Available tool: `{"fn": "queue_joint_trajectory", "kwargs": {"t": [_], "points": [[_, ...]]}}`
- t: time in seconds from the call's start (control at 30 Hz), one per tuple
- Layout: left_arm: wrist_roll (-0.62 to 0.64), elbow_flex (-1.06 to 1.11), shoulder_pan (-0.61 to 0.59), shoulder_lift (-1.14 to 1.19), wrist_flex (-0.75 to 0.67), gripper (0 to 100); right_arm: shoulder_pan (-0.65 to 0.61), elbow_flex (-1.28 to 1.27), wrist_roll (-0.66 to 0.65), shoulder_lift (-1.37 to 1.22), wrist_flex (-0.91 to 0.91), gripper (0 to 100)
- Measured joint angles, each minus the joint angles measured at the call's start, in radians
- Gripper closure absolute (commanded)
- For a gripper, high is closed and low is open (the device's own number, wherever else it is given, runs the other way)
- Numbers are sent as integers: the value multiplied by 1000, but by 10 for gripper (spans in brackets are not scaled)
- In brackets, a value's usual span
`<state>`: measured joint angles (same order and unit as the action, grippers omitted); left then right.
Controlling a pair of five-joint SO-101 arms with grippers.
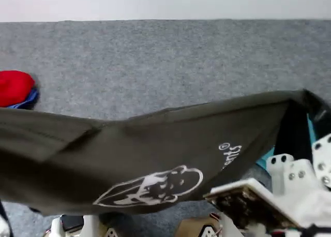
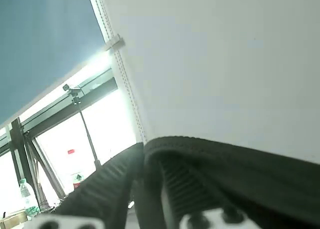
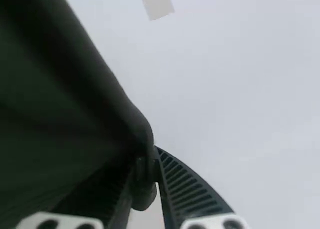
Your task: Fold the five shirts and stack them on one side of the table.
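Observation:
A dark olive shirt [image 1: 129, 154] with a white printed graphic hangs stretched in the air across the high view, well above the grey table [image 1: 170, 61]. My left gripper [image 2: 145, 156] is shut on a dark edge of that shirt [image 2: 225, 169] and points up toward the ceiling. My right gripper [image 3: 146, 171] is shut on another part of the shirt [image 3: 60, 114], pinching a fold between its ribbed fingers [image 3: 185, 186]. In the high view the shirt's right corner [image 1: 305, 98] is held up above the white arm [image 1: 302, 180]. A red shirt [image 1: 15, 87] lies on a blue one [image 1: 32, 98] at the table's left edge.
A teal cloth [image 1: 266, 157] shows behind the arm on the right. The far half of the grey table is bare carpet-like surface. A window and a blue blind [image 2: 40, 44] appear in the left wrist view.

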<state>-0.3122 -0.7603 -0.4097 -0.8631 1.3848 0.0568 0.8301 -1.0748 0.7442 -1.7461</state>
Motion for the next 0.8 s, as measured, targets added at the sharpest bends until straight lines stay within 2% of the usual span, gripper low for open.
{"fn": "queue_joint_trajectory", "kwargs": {"t": [0.13,0.37,0.5,0.7,0.8], "points": [[-20,89,0,-2,31,994,0,-72,-2,-46,-6,987],[-78,523,9,2,6,994,-63,-370,-2,-206,-3,987],[-106,867,44,14,-150,994,-92,-572,5,-295,94,987],[-199,1335,150,18,-476,994,-95,-833,21,-422,405,987],[-224,1473,176,66,-618,994,-95,-888,21,-491,548,987]]}}
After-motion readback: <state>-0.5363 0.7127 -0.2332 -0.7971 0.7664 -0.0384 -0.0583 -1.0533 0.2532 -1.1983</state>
